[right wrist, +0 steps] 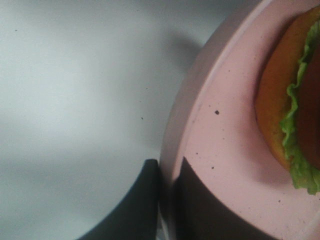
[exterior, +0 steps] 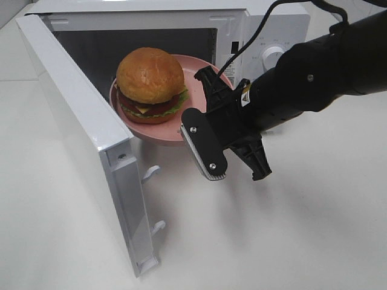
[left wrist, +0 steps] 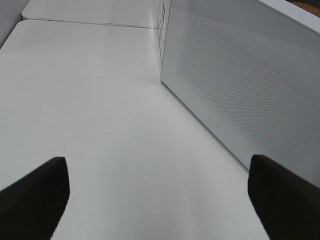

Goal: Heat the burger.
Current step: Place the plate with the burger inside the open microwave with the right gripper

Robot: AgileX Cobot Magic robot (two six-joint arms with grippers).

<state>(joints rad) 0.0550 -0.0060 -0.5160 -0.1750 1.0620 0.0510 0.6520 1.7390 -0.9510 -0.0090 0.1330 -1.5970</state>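
Gripping: the right gripper (right wrist: 166, 200) is clamping the rim of the pink plate (exterior: 151, 134).
Burger (exterior: 150, 81): sitting on that plate, at the open microwave (exterior: 272, 24) mouth.
Left gripper (left wrist: 157, 200): idling, jaws apart.
Advice: I'd be sliding it in level and slowly.

Glossy, golden-brown bun on the burger (exterior: 150, 75); its lettuce (right wrist: 295, 125) is frilled and matt. The plate (exterior: 157, 130) is smooth pink with a satin finish and tiny dark specks. The microwave (exterior: 284, 30) is smooth white and faintly shiny, and its door (left wrist: 240, 85) has a fine dotted mesh. The surface (exterior: 302, 229) is white, smooth and matt. The right gripper (right wrist: 164, 175) is matt black plastic, with a ribbed silvery strip.
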